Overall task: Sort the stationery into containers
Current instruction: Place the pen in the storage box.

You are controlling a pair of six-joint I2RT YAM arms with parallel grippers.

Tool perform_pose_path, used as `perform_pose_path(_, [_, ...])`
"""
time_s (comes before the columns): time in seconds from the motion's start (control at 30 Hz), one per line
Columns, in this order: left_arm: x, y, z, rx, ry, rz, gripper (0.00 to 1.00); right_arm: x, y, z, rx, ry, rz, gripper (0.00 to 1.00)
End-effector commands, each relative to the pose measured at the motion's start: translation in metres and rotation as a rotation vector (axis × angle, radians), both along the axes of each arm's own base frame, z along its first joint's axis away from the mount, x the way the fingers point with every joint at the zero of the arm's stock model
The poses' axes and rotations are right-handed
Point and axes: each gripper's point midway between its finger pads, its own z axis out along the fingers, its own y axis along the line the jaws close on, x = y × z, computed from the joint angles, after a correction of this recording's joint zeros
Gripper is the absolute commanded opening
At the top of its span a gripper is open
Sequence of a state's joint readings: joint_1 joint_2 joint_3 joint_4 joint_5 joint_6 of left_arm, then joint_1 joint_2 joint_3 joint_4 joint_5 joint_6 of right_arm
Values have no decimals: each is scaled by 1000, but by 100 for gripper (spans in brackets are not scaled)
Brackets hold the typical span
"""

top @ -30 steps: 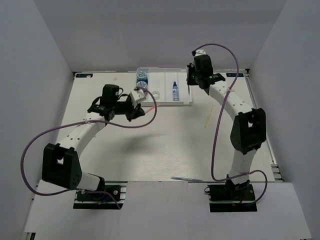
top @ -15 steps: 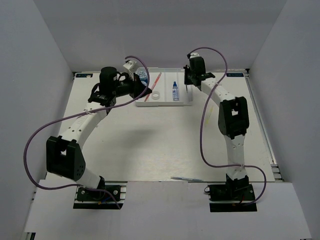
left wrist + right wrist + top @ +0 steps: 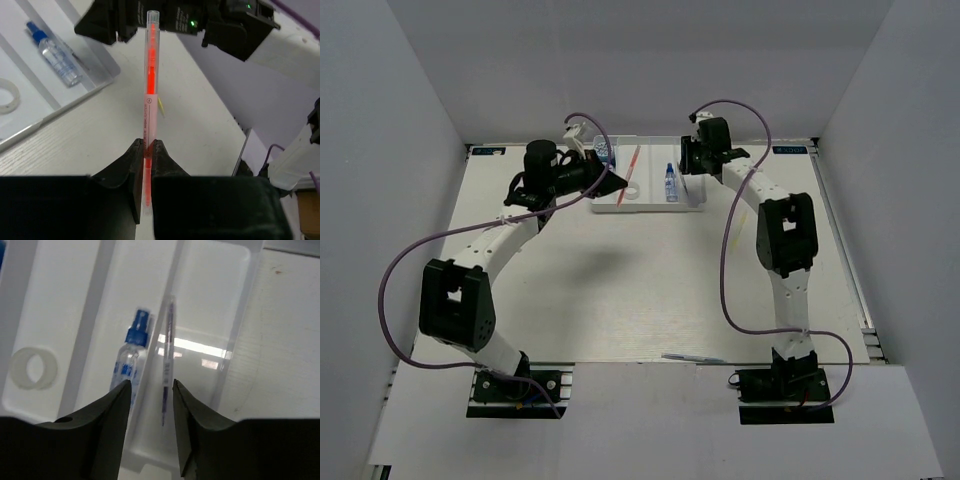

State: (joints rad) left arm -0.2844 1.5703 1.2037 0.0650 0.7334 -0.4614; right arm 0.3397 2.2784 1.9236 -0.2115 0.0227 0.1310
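While the left hand (image 3: pixel 609 180) grips the pink pen (image 3: pixel 631 166) by its lower end, fingers (image 3: pixel 131 165) closed tight on the barrel, the pen juts out at a slant above the white tray (image 3: pixel 652 168), over the compartment that holds the white tape ring (image 3: pixel 631 193). The pen does not touch the tray. The right hand (image 3: pixel 690 165) hangs over the tray's right end with its fingers (image 3: pixel 117 405) set narrowly apart and holding nothing. The grey pen (image 3: pixel 167 357), a little blurred, shows between them without touching either, lying lengthwise in the rightmost compartment. Just beside it, in the next compartment to the left, lies the clear glue bottle (image 3: pixel 129 357), its blue cap pointing to the far side. A blue-and-white tape roll (image 3: pixel 606 152) shows at the tray's far left corner, partly hidden by the left arm. The tray sits at the far side of the tabletop (image 3: pixel 650 290), and a second thin pen (image 3: pixel 692 357) lies well apart from it at the near edge.
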Motion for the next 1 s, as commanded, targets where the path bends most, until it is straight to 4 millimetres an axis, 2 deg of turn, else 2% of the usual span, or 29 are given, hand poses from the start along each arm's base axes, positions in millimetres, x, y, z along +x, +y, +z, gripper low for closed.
perform_pose_path(0.0, [-13, 0, 20, -90, -10, -4, 0, -34, 21, 109, 163, -111, 169, 42])
perform_pose_path(0.03, [-19, -3, 30, -153, -6, -21, 0, -61, 33, 151, 243, -145, 283, 41])
perform_pose_path(0.07, [-25, -4, 32, -188, -1, -34, 0, -81, 36, 147, 279, -109, 329, 42])
perform_pose_path(0.1, [-35, -5, 17, -211, 46, -50, 0, -100, 42, 160, 326, -107, 386, 43])
perform_pose_path(0.13, [-43, -8, 30, -281, 37, -87, 0, -129, 50, 197, 418, -142, 467, 50])
perform_pose_path(0.17, [-49, -8, 32, -309, 38, -104, 0, -148, 53, 187, 456, -92, 489, 53])
perform_pose_path(0.2, [-54, -8, 31, -331, 51, -110, 0, -162, 54, 195, 499, -85, 514, 56])
perform_pose_path(0.23, [-62, -7, 27, -375, 83, -121, 0, -183, 58, 218, 551, -108, 586, 61])
perform_pose_path(0.27, [-66, -7, 27, -399, 90, -131, 0, -195, 60, 214, 603, -40, 576, 64])
perform_pose_path(0.3, [-72, -6, 30, -439, 98, -138, 0, -211, 62, 228, 648, -36, 611, 66])
perform_pose_path(0.33, [-74, -6, 31, -452, 103, -140, 0, -218, 63, 227, 666, -14, 615, 67])
perform_pose_path(0.37, [-75, -5, 33, -463, 104, -140, 0, -226, 64, 213, 683, 40, 601, 68])
perform_pose_path(0.43, [-77, -4, 39, -492, 106, -128, 0, -234, 66, 213, 712, 50, 608, 70])
perform_pose_path(0.5, [-78, -2, 45, -522, 111, -125, 0, -244, 71, 193, 743, 134, 593, 71])
perform_pose_path(0.57, [-79, -1, 46, -537, 117, -117, 0, -252, 76, 180, 770, 191, 582, 72])
perform_pose_path(0.63, [-80, -1, 45, -538, 118, -116, 0, -254, 80, 175, 778, 207, 585, 73])
perform_pose_path(0.73, [-83, -3, 42, -532, 132, -122, 0, -255, 91, 177, 782, 206, 608, 74])
perform_pose_path(0.87, [-85, -3, 31, -520, 150, -113, 0, -259, 109, 190, 806, 191, 675, 74])
perform_pose_path(0.97, [-85, -3, 31, -521, 147, -113, 0, -266, 115, 199, 812, 169, 720, 74])
